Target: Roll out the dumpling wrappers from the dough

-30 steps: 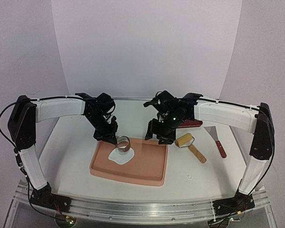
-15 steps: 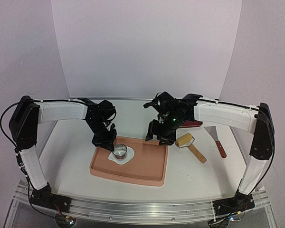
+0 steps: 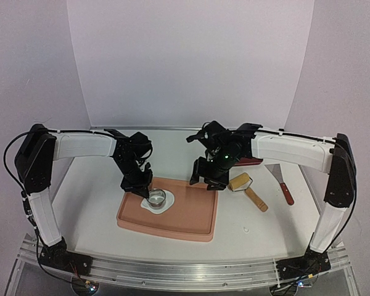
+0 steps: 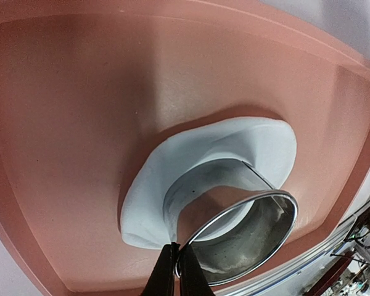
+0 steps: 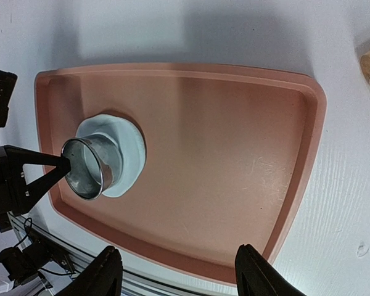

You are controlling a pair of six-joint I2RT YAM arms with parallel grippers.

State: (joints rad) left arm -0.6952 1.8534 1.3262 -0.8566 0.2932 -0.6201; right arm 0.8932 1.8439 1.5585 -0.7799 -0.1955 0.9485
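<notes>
The dough (image 3: 155, 203) is a flat irregular white sheet at the left of the pink tray (image 3: 191, 219); it also shows in the left wrist view (image 4: 148, 191) and the right wrist view (image 5: 128, 154). The metal ring cutter (image 3: 156, 197) stands pressed on the dough. My left gripper (image 3: 145, 192) is shut on the cutter's rim (image 4: 234, 222); its fingertips (image 4: 166, 274) pinch the rim's near edge. My right gripper (image 3: 211, 179) is open and empty above the tray's far right edge. No neat round wrappers are in view.
A wooden rolling pin (image 3: 245, 188) lies right of the tray. A red-handled scraper (image 3: 280, 182) lies further right. A dark red object (image 3: 246, 160) sits behind my right arm. The tray's right half (image 5: 234, 160) is bare.
My left gripper has lowered the ring cutter from a tilted hold above the tray onto the dough. My right gripper has stayed in place.
</notes>
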